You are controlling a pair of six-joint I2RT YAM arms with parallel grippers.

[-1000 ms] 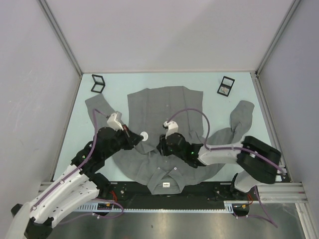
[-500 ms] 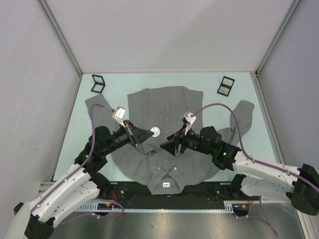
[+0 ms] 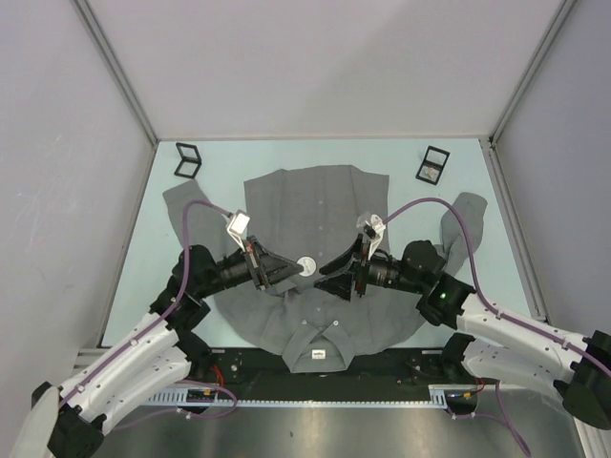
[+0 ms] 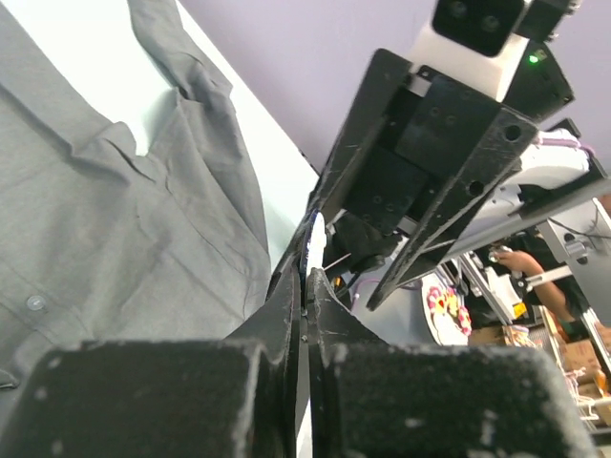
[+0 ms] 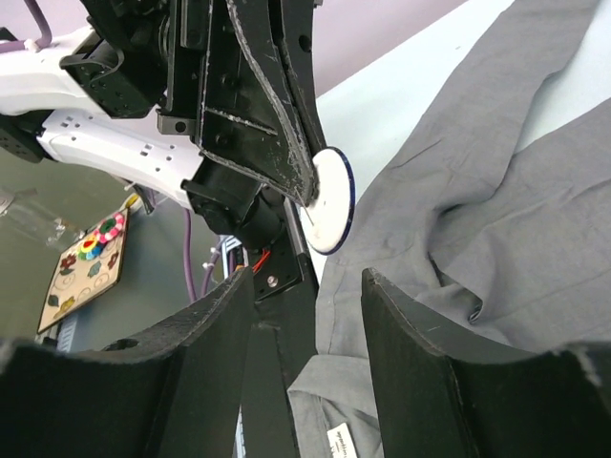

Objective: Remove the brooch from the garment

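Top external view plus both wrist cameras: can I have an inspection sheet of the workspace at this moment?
Surface: pale green table, largely covered by the shirt.
Job's things: grey garment spread flat, collar nearest the arms; white round brooch held above it, apparently free of the fabric.
Clutter: two small black frames at the far corners.
Grippers: left gripper shut on the brooch; right gripper open, facing it.
Cables: a purple cable loops over each arm.
Surroundings: plain walls with metal rails.
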